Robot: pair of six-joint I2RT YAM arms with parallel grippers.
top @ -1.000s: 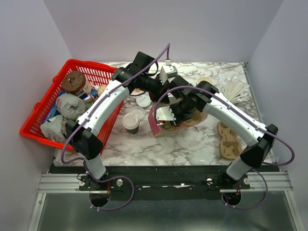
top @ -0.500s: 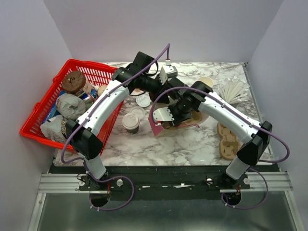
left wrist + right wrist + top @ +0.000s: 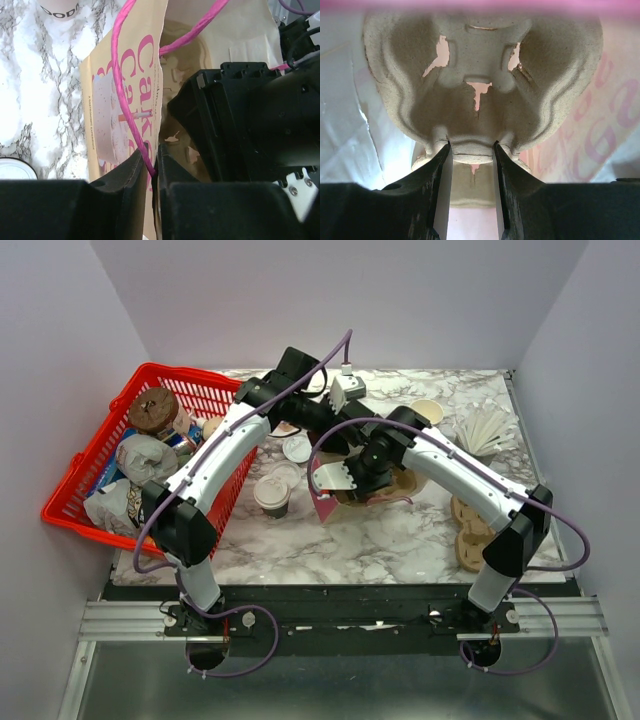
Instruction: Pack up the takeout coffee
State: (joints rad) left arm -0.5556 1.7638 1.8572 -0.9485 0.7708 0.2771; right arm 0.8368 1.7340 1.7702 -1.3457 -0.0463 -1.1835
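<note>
The takeout coffee [image 3: 272, 492] stands upright on the marble surface [image 3: 400, 530] with its white lid on, just to the right of the red basket [image 3: 190, 375] and just to the left of the paper bag [image 3: 330, 502], and neither arm touches it. Both arms meet over that bag, which is printed in pink and gapes open. The left tool [image 3: 151, 150] has its fingers drawn to a narrow slit, and the bag's pink cord handle [image 3: 117, 60] runs down into that slit; whether the cord is pinched or only lying there I cannot tell. The right tool [image 3: 470, 147] reaches into the bag's mouth and is closed on the near edge of a moulded pulp cup carrier [image 3: 480, 100], one finger on either side of its middle tab. More pulp carriers [image 3: 476, 535] lie stacked on the surface by the right arm, well apart from the coffee
</note>
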